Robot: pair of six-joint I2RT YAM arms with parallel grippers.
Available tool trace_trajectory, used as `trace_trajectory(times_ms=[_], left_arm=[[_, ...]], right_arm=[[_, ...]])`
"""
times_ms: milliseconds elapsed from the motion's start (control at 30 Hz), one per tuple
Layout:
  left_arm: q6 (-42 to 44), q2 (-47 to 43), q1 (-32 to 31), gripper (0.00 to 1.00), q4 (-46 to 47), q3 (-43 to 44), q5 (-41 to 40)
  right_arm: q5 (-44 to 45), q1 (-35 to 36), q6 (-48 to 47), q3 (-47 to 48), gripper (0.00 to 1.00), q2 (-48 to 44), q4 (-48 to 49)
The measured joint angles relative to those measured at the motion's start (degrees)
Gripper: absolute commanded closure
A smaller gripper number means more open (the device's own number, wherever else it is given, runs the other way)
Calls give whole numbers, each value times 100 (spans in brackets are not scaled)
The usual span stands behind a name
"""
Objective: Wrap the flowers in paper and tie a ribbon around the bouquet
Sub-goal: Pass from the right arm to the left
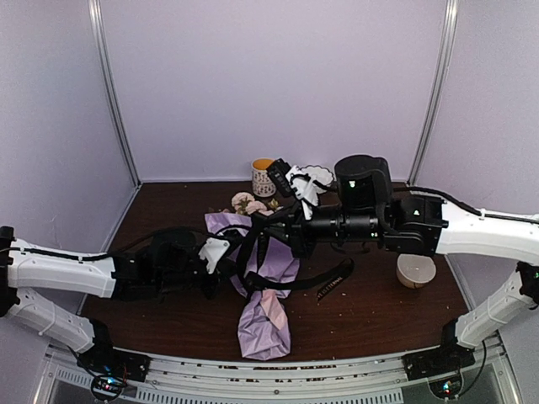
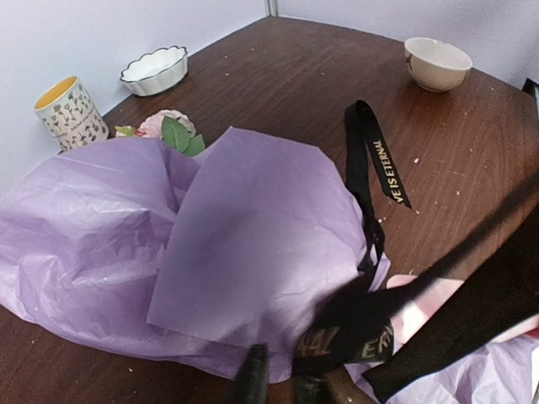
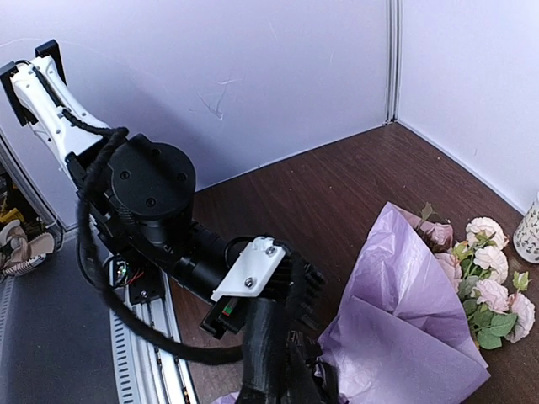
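Lilac-paper bouquet (image 1: 268, 290), table centre, heads toward 11 o'clock. Black ribbon (image 2: 370, 160) crosses its waist. Right gripper (image 3: 274, 379) fully closed; left gripper (image 2: 282, 383) nearly closed. Pull your strand taut, cinch low.

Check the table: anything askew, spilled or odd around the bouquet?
The ribbon is not snug: one lettered end trails flat on the table, away from the bouquet. There are pale specks scattered over the tabletop, like crumbs. Nothing looks tipped or broken.
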Motion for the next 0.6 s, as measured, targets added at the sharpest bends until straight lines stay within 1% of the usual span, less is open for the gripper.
trace_trajectory(times_ms=[67, 267, 433, 600], left_arm=[[-35, 114, 28, 100, 87, 0, 35], [-68, 210, 214, 100, 330, 0, 350], [-68, 107, 219, 100, 566, -98, 671], [-173, -68, 269, 100, 570, -214, 564]], right_arm=[[-9, 0, 39, -98, 100, -70, 7], [-157, 0, 214, -378, 100, -116, 70], [-264, 0, 369, -553, 100, -109, 205], [-413, 9, 551, -732, 98, -92, 350]])
